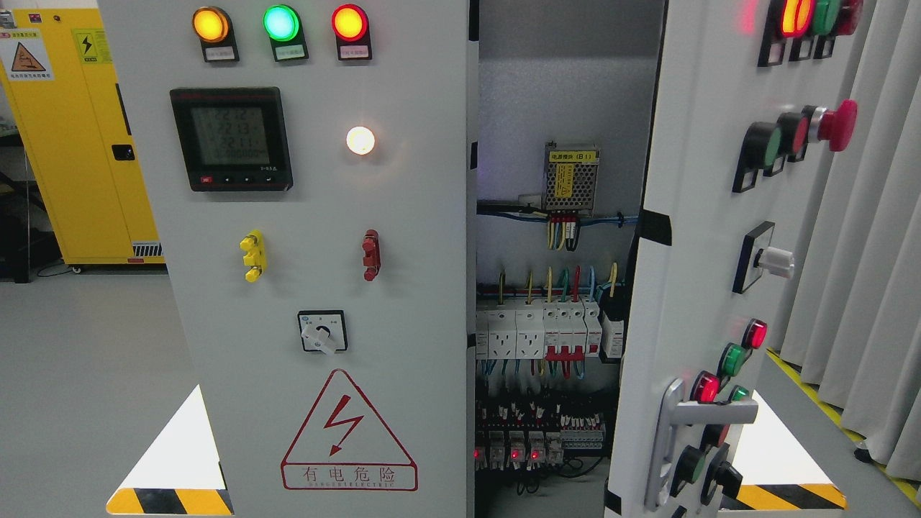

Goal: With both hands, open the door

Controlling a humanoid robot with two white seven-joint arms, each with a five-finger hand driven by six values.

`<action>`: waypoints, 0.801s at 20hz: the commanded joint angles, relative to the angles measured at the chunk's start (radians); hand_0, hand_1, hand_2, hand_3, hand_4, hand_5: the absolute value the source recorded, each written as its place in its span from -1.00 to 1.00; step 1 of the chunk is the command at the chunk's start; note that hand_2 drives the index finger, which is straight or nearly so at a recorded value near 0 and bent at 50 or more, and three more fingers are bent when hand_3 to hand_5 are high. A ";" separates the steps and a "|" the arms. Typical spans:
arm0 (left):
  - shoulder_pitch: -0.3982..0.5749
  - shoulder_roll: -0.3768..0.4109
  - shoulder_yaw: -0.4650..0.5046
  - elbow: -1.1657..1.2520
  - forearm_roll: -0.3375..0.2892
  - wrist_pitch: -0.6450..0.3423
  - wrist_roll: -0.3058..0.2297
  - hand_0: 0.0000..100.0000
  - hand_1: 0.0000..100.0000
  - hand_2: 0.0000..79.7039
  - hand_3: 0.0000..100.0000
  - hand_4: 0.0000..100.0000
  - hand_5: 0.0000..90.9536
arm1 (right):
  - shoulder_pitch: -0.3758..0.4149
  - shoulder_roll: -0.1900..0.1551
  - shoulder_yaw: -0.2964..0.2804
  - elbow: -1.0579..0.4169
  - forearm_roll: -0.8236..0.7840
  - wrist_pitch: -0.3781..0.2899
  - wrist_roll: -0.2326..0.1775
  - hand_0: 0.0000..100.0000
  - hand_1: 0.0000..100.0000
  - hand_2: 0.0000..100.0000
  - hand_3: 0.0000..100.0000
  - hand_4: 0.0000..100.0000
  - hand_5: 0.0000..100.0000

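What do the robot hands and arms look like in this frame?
Neither robot hand nor arm shows in the head view, so their look cannot be described. The grey electrical cabinet shows, its right door swung open and its left door facing the camera.

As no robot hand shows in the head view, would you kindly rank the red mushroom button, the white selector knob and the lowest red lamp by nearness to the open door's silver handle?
1. Lowest red lamp, just above the silver handle, low on the door.
2. White selector knob, mid-door.
3. Red mushroom button, upper door.
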 commanded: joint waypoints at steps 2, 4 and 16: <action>0.000 0.001 0.001 0.003 -0.001 0.001 0.000 -0.76 0.11 -1.00 -1.00 -1.00 -1.00 | 0.016 0.006 0.002 -0.007 -0.029 -0.004 0.000 -1.00 0.00 -0.92 -1.00 -1.00 -1.00; 0.002 0.001 0.001 0.003 -0.001 0.001 0.000 -0.76 0.11 -1.00 -1.00 -1.00 -1.00 | 0.016 0.014 0.002 -0.007 -0.029 -0.004 0.000 -1.00 0.00 -0.92 -1.00 -1.00 -1.00; 0.172 0.152 0.239 -0.497 0.009 -0.007 -0.553 -0.76 0.11 -1.00 -1.00 -1.00 -1.00 | 0.016 0.014 0.000 -0.007 -0.029 -0.004 0.000 -1.00 0.00 -0.92 -1.00 -1.00 -1.00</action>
